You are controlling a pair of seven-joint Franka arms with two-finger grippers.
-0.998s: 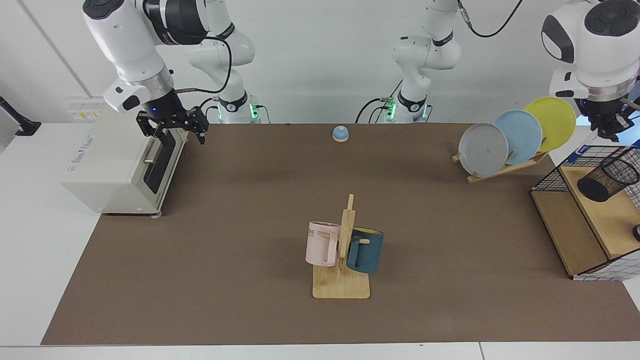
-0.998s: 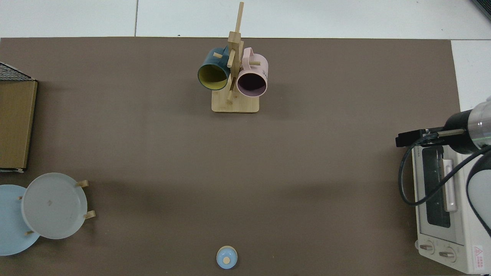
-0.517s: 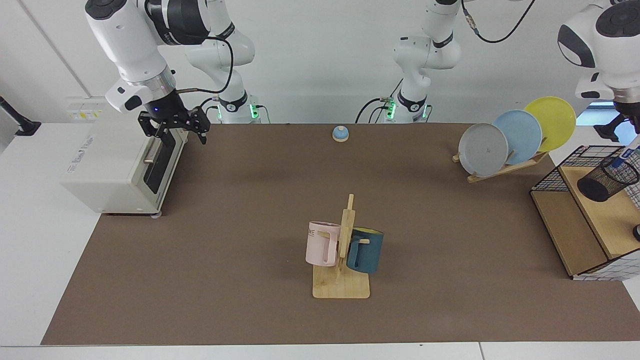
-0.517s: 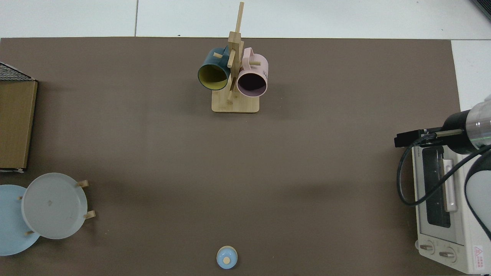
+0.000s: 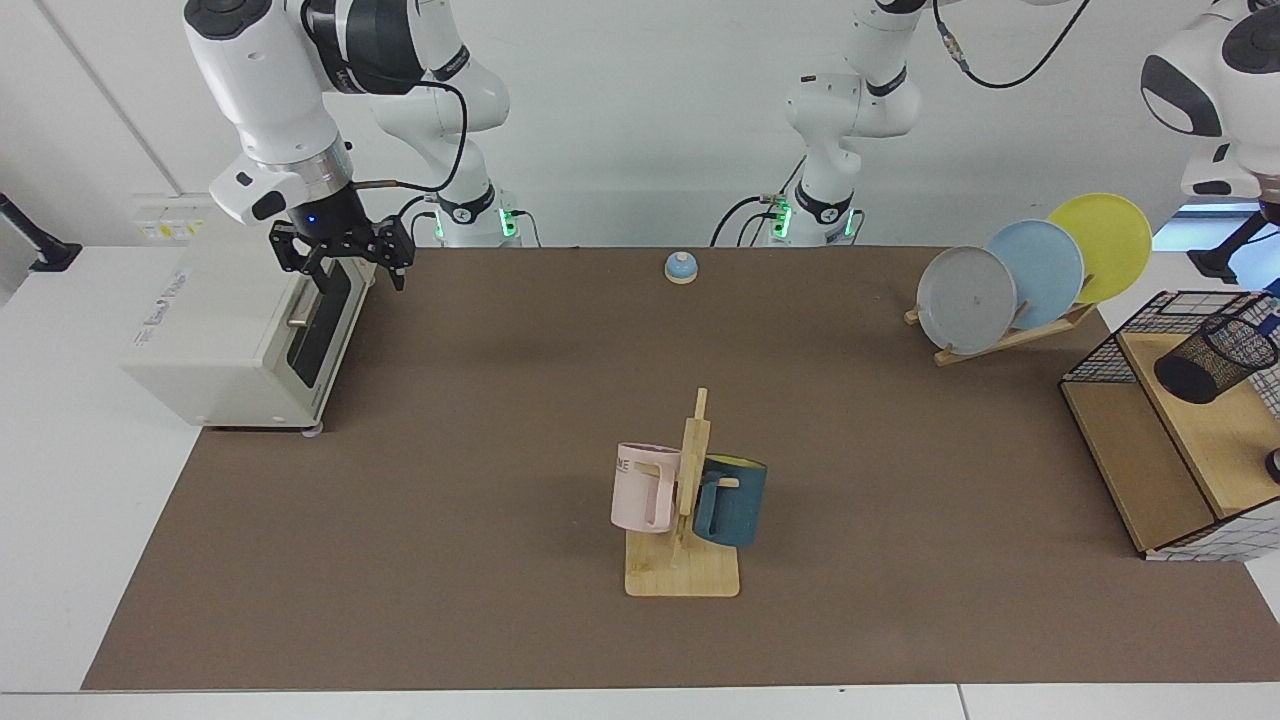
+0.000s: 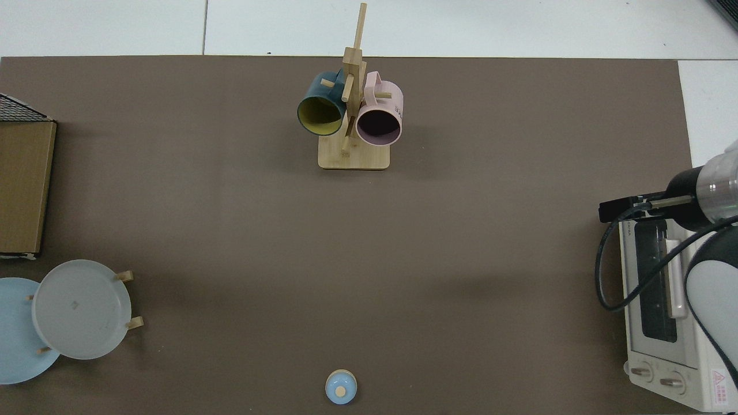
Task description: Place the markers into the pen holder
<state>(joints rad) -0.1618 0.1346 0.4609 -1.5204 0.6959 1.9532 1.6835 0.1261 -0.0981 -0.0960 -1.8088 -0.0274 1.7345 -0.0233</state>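
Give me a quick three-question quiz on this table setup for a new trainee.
1. True or false: the pen holder stands on the brown mat.
2. The right gripper, open, hovers over: A toaster oven, B mug stand, C bell.
3. How many plates lean in the plate rack?

Key: 1 false, it sits in the wire rack, with the left gripper above it at the facing view's right edge. 2 A. 3 three.
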